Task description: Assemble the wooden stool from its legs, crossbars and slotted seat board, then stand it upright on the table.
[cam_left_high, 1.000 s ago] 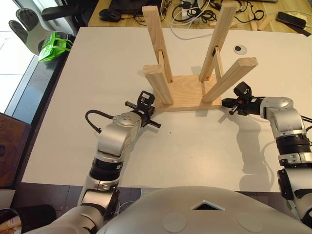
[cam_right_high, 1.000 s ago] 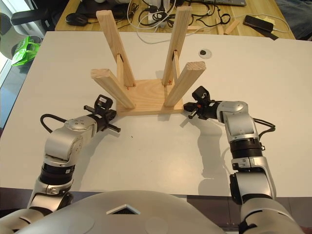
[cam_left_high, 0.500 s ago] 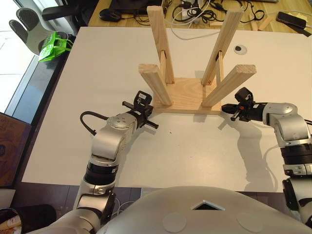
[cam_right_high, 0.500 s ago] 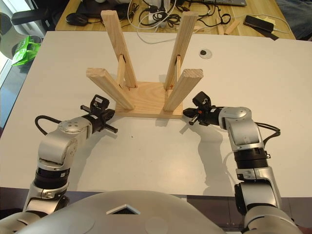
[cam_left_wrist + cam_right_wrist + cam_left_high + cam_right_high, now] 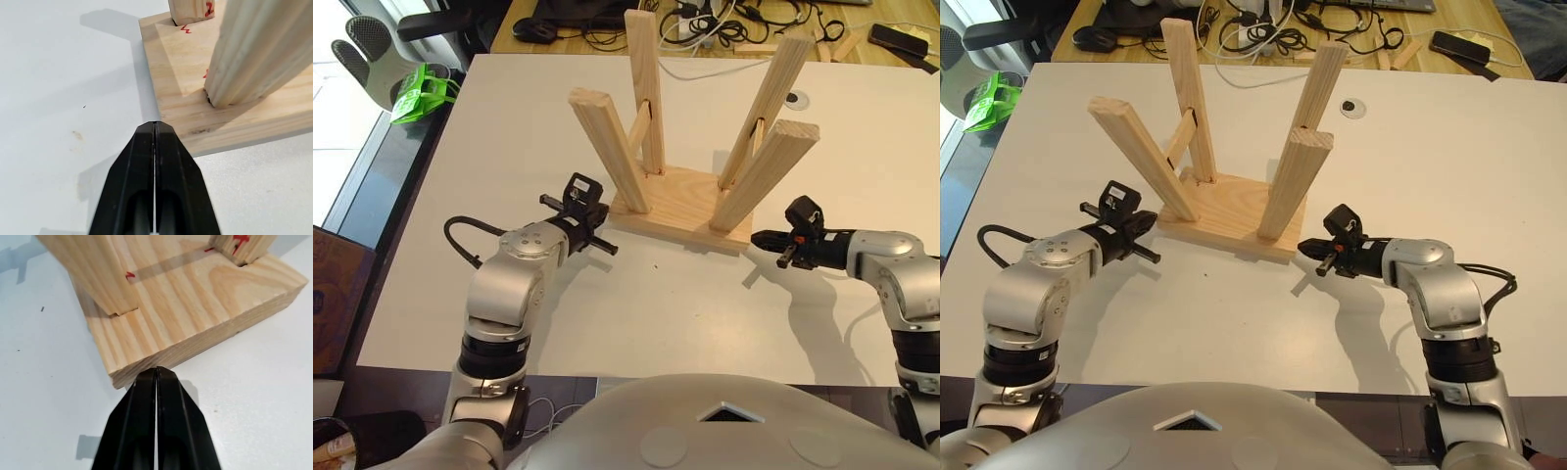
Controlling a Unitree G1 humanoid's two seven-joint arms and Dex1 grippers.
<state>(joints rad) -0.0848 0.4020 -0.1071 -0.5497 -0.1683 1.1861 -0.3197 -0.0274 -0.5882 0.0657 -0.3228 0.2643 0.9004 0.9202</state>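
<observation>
Both jaws clenched on nothing, at the upturned pale wooden stool point(image 5: 759, 176) on the white bench point(image 5: 489, 127).
Left jaws pressed together, tip just beside one edge of the rectangular slotted seat board point(image 5: 680, 208). Right jaws likewise closed up, tip at the board's opposite corner; cannot tell if touching. Board lies flat on the bench, four splayed square legs point(image 5: 609, 147) pointing up, thin crossbars point(image 5: 1178, 140) between leg pairs.

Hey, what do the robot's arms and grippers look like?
The left arm and right arm have rounded silver-grey shells with black joint rings. The left gripper and right gripper are black, with fingers tapering to a point. A black cable loops off the left forearm.
</observation>
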